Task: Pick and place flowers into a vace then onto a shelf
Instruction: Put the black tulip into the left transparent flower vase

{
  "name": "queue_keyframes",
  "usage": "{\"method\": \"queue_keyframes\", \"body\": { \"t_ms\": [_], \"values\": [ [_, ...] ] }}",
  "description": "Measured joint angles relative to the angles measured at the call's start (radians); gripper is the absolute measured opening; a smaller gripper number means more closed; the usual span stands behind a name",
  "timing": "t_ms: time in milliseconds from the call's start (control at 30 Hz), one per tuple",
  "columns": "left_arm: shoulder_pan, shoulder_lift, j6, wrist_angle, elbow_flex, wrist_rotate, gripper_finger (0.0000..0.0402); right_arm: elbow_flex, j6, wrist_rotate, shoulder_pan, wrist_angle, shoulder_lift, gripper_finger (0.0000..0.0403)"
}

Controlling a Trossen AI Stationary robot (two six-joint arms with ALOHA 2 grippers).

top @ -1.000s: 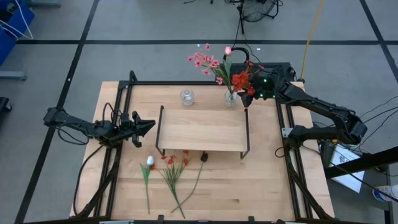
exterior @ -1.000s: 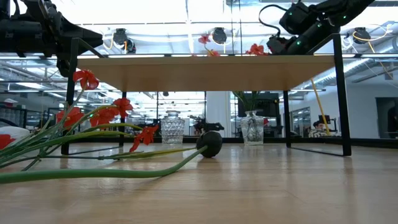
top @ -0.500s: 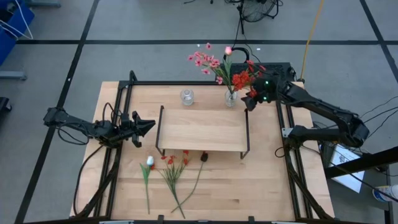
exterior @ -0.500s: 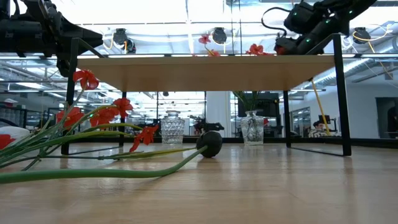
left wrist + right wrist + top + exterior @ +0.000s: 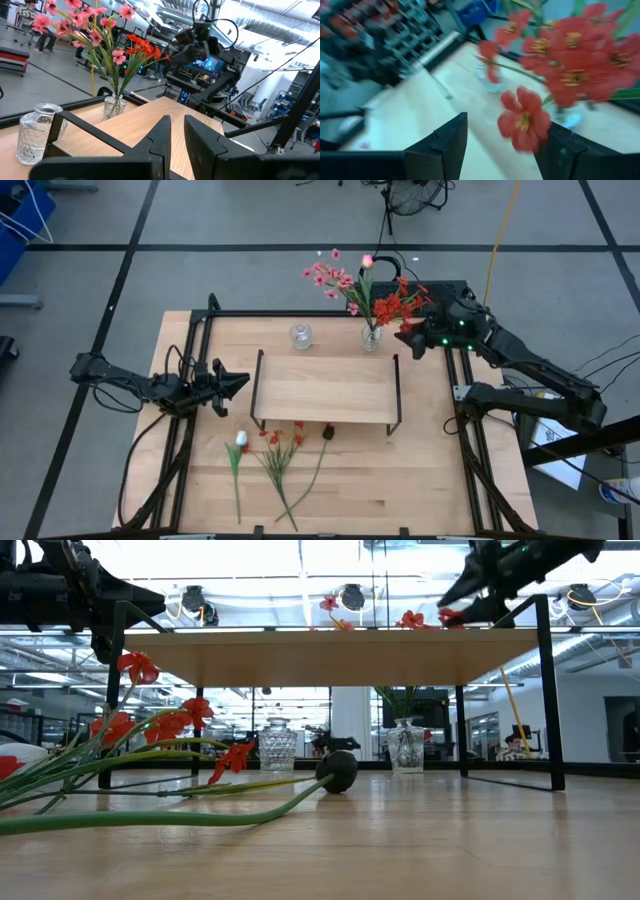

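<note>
- Left arm [image 5: 130, 385], at the high view's left: slim black links, loose black cables by its wrist.
- Right arm [image 5: 520, 360], upper right: black jointed links, small green lights glowing near the wrist.

No text, label, brand, number or sign can be read in any view.

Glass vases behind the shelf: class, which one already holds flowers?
The glass vase nearest the right gripper holds pink and red flowers; the other vase stands empty.
</note>
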Motion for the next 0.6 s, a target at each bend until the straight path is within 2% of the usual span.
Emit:
{"method": "queue_keyframes", "body": {
  "t_ms": [100,167,333,400,533,600],
  "values": [
    [0.0,0.0,0.0,0.0,0.0,0.0,0.0058,0.0,0.123,-0.017,0.027,0.037,-0.011,0.0188],
    [0.0,0.0,0.0,0.0,0.0,0.0,0.0058,0.0,0.185,-0.072,0.036,0.07,-0.021,0.0186],
    [0.0,0.0,0.0,0.0,0.0,0.0,0.0058,-0.007,0.221,-0.134,0.061,0.09,-0.057,0.0166],
    [0.0,0.0,0.0,0.001,0.0,0.0,0.0058,-0.024,0.221,-0.133,0.061,0.089,-0.088,0.014],
    [0.0,0.0,0.0,0.001,0.0,-0.003,0.0058,-0.076,0.221,-0.134,0.061,0.094,-0.163,0.0041],
    [0.0,0.0,0.0,0.009,0.0,-0.004,0.0058,-0.114,0.235,-0.129,0.061,0.094,-0.21,0.0013]
  ]
}}
